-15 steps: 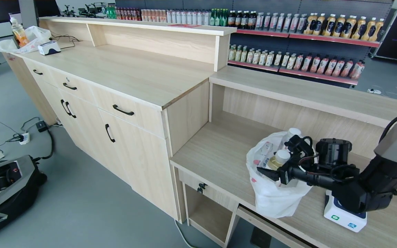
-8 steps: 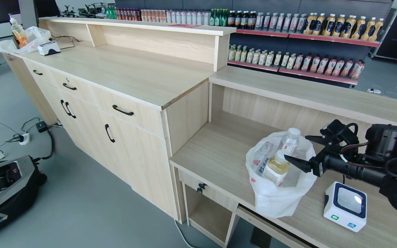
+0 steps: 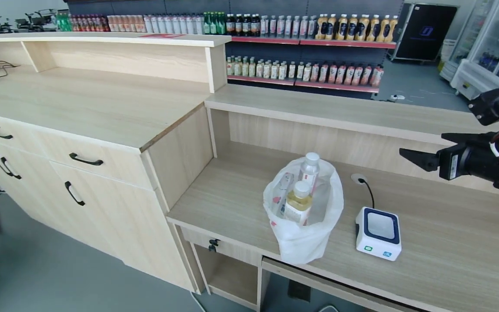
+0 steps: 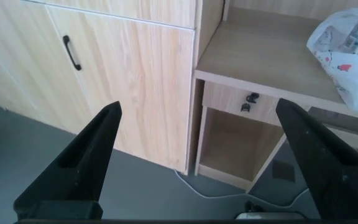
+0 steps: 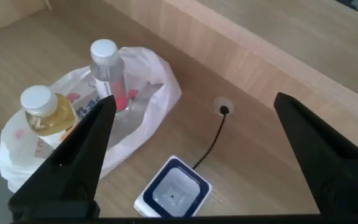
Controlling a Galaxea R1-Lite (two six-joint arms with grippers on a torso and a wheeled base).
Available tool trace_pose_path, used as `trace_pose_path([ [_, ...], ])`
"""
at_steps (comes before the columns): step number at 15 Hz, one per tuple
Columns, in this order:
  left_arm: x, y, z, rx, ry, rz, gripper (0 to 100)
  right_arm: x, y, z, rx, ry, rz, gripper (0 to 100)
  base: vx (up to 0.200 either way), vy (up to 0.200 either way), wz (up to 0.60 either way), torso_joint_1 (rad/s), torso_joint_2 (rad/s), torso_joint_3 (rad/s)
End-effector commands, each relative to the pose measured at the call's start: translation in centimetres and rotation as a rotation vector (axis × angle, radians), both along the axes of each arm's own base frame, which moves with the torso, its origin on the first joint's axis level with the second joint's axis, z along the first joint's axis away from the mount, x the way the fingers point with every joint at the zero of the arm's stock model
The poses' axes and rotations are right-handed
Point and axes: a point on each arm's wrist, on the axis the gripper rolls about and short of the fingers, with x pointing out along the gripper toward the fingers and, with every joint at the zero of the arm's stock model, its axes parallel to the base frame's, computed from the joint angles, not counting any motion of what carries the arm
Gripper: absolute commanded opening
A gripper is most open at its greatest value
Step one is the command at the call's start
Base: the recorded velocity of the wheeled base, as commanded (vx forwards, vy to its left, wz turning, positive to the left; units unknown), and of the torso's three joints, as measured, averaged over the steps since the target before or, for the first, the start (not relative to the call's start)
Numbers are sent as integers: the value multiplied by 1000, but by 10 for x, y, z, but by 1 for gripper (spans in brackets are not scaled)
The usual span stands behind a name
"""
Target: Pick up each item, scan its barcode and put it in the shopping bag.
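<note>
A white plastic shopping bag [image 3: 303, 236] stands on the low counter and holds a clear bottle with a white cap [image 3: 309, 169] and a bottle of yellow liquid [image 3: 298, 203]. From the right wrist the bag [image 5: 148, 124] and both bottles [image 5: 107, 68] [image 5: 42, 109] lie below. My right gripper [image 3: 422, 145] [image 5: 194, 99] hangs open and empty, above the counter and well to the right of the bag. My left gripper [image 4: 197, 106] is open and empty, higher than the low counter's top in front of the cupboard doors, with the bag [image 4: 347, 56] off to one side.
A white barcode scanner [image 3: 378, 234] [image 5: 173, 193] lies just right of the bag, its cable running to a hole [image 3: 358, 178] in the counter. A raised ledge [image 3: 340, 112] backs the counter. Drink shelves [image 3: 301, 69] stand behind. A taller counter [image 3: 80, 108] stands to the left.
The head camera has swung to the right. My right gripper has drawn back from the bag's mouth, up and to the right, open, leaving the yellow-liquid bottle inside.
</note>
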Motion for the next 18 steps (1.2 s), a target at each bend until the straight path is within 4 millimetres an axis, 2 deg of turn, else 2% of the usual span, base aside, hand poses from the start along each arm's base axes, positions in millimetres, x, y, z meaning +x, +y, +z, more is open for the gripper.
trace_pose_path([
  [1, 0, 0, 0, -1, -1, 0, 100, -30, -1, 32, 23, -75, -65, 100, 0, 0, -600, 7, 7, 2],
  [3, 0, 0, 0, -1, -1, 0, 100, -45, -2, 33, 62, -81, -103, 100, 0, 0, -600, 5, 2, 2],
  [6, 0, 0, 0, 0, -1, 0, 100, -77, -2, 27, 61, -95, -145, 100, 0, 0, -600, 2, 1, -1],
  [7, 0, 0, 0, 0, -1, 0, 100, -94, -3, 22, 55, -78, -196, 100, 0, 0, -600, 7, 7, 7],
  [9, 0, 0, 0, 0, -1, 0, 100, -118, -5, 12, 148, -92, -240, 100, 0, 0, 0, 0, 0, 0],
  [11, 0, 0, 0, -1, -1, 0, 100, -161, -4, -17, 190, -108, -247, 100, 0, 0, 0, 0, 0, 0],
  [12, 0, 0, 0, 0, -1, 0, 100, -175, -3, -31, 192, -106, -247, 100, 0, 0, 0, 0, 0, 0],
  [13, 0, 0, 0, -1, -1, 0, 100, -207, -1, -66, 212, -107, -249, 100, 0, 0, 0, 0, 0, 0],
  [15, 0, 0, 0, 0, -1, 0, 100, -225, 0, -90, 213, -118, -244, 100, 0, 0, 0, 0, 0, 0],
  [16, 0, 0, 0, -1, -1, 0, 100, -246, 1, -112, 228, -167, -237, 100, 0, 0, 0, 0, 0, 0],
  [18, 0, 0, 0, 0, -1, 0, 100, -262, 2, -133, 255, -110, -233, 100, 0, 0, 0, 0, 0, 0],
])
